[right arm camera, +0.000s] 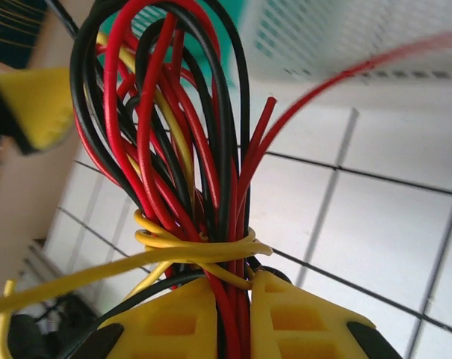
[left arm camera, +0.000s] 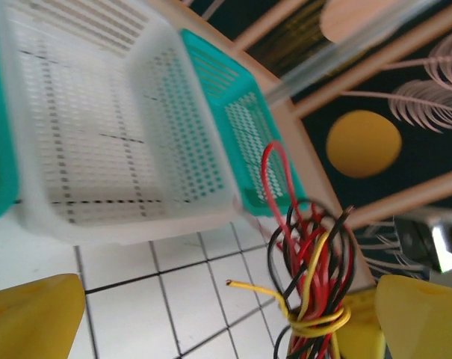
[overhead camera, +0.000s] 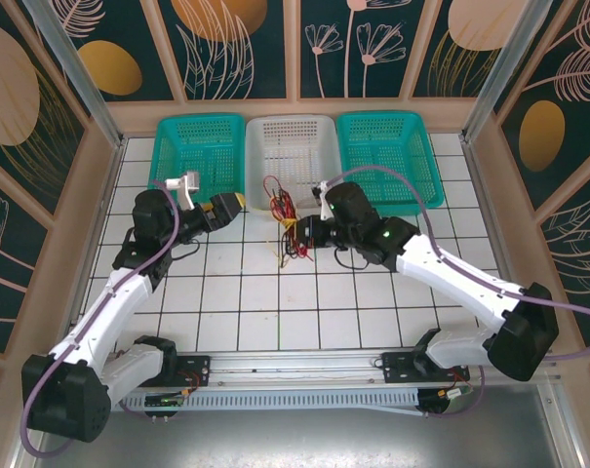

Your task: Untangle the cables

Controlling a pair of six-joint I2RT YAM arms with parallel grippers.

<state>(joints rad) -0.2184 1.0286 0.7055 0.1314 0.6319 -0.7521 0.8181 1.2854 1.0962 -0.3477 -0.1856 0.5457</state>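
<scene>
Right wrist: my right jaws clamp the limp, light bundle of thin red, black and yellow cables (right arm camera: 182,149) under its yellow knot (right arm camera: 203,250); my wide-open, empty left jaws should take a far loop (right arm camera: 140,26).

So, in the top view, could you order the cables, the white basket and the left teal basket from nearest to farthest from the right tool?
1. cables: clamped in the right tool itself.
2. white basket: just behind it, centre.
3. left teal basket: farther, back left.
</scene>
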